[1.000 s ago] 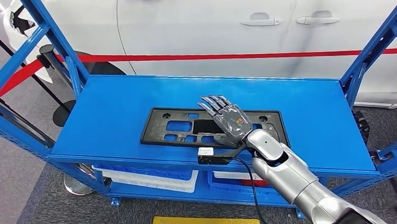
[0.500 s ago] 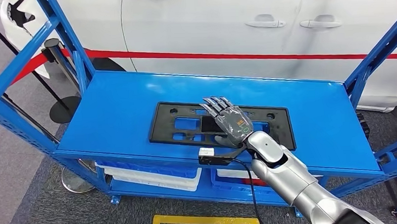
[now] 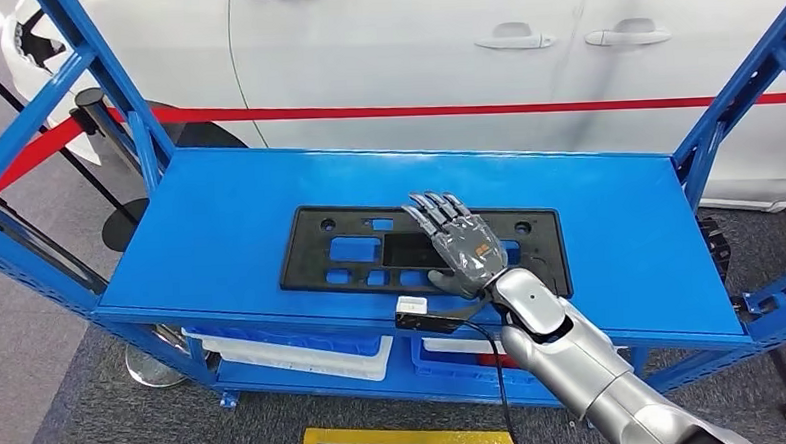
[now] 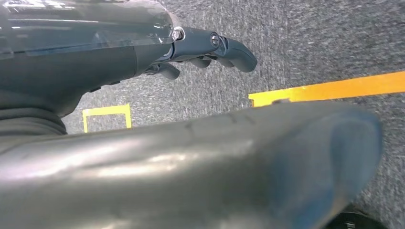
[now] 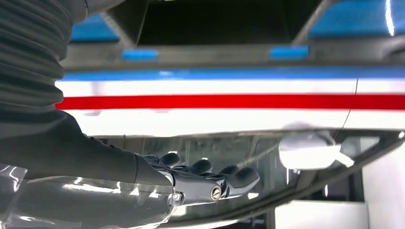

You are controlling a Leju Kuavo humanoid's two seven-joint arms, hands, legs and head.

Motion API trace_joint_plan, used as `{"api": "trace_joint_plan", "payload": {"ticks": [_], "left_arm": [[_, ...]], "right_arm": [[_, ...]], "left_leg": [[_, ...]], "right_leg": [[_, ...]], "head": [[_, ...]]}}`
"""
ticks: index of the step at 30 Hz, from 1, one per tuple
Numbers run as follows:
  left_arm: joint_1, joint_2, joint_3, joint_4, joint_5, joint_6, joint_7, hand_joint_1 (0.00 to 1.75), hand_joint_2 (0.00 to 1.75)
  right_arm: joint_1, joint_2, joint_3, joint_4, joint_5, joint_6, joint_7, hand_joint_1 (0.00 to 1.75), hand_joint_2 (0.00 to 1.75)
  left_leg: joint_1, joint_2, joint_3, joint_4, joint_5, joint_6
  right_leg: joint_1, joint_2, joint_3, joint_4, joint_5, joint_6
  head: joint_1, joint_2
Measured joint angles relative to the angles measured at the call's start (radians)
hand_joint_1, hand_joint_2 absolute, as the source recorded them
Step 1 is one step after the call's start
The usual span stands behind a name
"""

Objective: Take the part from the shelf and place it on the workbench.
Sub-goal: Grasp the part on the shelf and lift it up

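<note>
While the right hand (image 3: pixel 465 244) hovers flat, fingers spread and empty, over the black plastic part (image 3: pixel 350 250) near the shelf's (image 3: pixel 228 209) front edge, grasping comes next.

A car workshop or showroom floor: blue steel shelving (image 3: pixel 219 230) beside a white car (image 3: pixel 412 61), roped off.

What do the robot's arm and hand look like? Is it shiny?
Yes! The right arm is shiny silver with rounded segments. The right robot hand is dark grey, wrapped in clear plastic, with dark fingers. A black cable hangs near its wrist.
</note>
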Motion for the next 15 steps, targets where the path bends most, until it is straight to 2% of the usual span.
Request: {"api": "trace_joint_plan", "payload": {"ticks": [1, 2, 3, 4, 6, 7, 8, 11, 12, 13, 15], "left_arm": [[0.000, 0.000, -0.001, 0.000, 0.000, 0.000, 0.000, 0.00, 0.00], [0.001, 0.000, -0.002, 0.000, 0.000, 0.000, 0.000, 0.00, 0.00], [0.002, 0.000, -0.004, 0.000, 0.000, 0.000, 0.000, 0.00, 0.00], [0.003, 0.000, -0.005, 0.000, 0.000, 0.000, 0.000, 0.00, 0.00], [0.004, 0.000, -0.006, 0.000, 0.000, 0.000, 0.000, 0.00, 0.00], [0.004, 0.000, -0.006, 0.000, 0.001, 0.000, -0.001, 0.00, 0.00], [0.004, 0.000, -0.006, 0.000, 0.001, 0.000, -0.001, 0.00, 0.00], [0.004, -0.002, -0.007, 0.000, 0.002, 0.000, -0.002, 0.00, 0.00], [0.005, -0.003, -0.007, 0.000, 0.003, 0.000, -0.002, 0.00, 0.00], [0.006, -0.003, -0.007, 0.000, 0.003, 0.000, -0.001, 0.00, 0.00], [0.006, -0.004, -0.007, 0.000, 0.004, 0.001, 0.000, 0.00, 0.00]], "right_arm": [[0.004, 0.000, -0.004, -0.006, 0.014, -0.018, 0.011, 0.00, 1.75], [0.006, 0.000, -0.010, -0.013, 0.030, -0.037, 0.024, 0.00, 1.75], [0.006, 0.000, -0.017, -0.021, 0.043, -0.055, 0.036, 0.00, 1.75], [0.004, 0.000, -0.027, -0.031, 0.053, -0.069, 0.045, 0.00, 1.75], [-0.010, 0.000, -0.050, -0.051, 0.062, -0.082, 0.052, 0.00, 1.75], [-0.022, 0.000, -0.061, -0.059, 0.063, -0.083, 0.053, 0.00, 1.75], [-0.034, 0.000, -0.072, -0.065, 0.064, -0.083, 0.053, 0.00, 1.75], [-0.058, 0.000, -0.093, -0.077, 0.064, -0.085, 0.050, 0.00, 1.75], [-0.062, 0.000, -0.098, -0.080, 0.066, -0.088, 0.049, 0.00, 1.75], [-0.069, 0.000, -0.104, -0.083, 0.067, -0.092, 0.048, 0.00, 1.75], [-0.092, 0.001, -0.115, -0.087, 0.070, -0.093, 0.046, 0.00, 1.75]], "left_leg": [[0.002, 0.000, -0.031, 0.067, -0.027, -0.003], [0.003, 0.000, -0.052, 0.110, -0.037, -0.006], [0.004, 0.000, -0.058, 0.120, -0.028, -0.007], [0.005, 0.000, -0.044, 0.088, -0.001, -0.008], [0.005, 0.001, 0.018, -0.043, 0.065, -0.004], [0.003, 0.001, 0.043, -0.099, 0.084, 0.000], [0.002, 0.001, 0.056, -0.131, 0.091, 0.005], [0.002, -0.001, 0.060, -0.147, 0.093, 0.022], [0.004, -0.001, 0.061, -0.150, 0.096, 0.028], [0.005, -0.001, 0.062, -0.154, 0.099, 0.035], [0.006, 0.001, 0.062, -0.158, 0.102, 0.042]], "right_leg": [[0.001, 0.000, 0.000, 0.001, -0.001, -0.001], [0.001, 0.000, 0.000, 0.002, -0.002, -0.002], [0.001, 0.001, 0.000, 0.004, -0.003, -0.002], [0.001, 0.002, 0.000, 0.007, -0.005, -0.001], [0.002, 0.004, 0.000, 0.015, -0.010, 0.004], [0.003, 0.005, -0.002, 0.019, -0.012, 0.009], [0.005, 0.006, -0.005, 0.021, -0.013, 0.013], [0.006, 0.005, -0.006, 0.021, -0.013, 0.029], [0.005, 0.005, -0.009, 0.029, -0.020, 0.034], [0.003, 0.005, -0.021, 0.054, -0.039, 0.039], [0.000, 0.005, -0.072, 0.165, -0.099, 0.046]], "head": [[0.000, 0.000], [0.000, 0.000], [0.000, 0.000], [0.000, 0.000], [0.000, 0.000], [0.000, 0.000], [0.000, 0.000], [0.001, 0.000], [0.001, 0.000], [0.002, 0.000], [0.003, 0.000]]}}
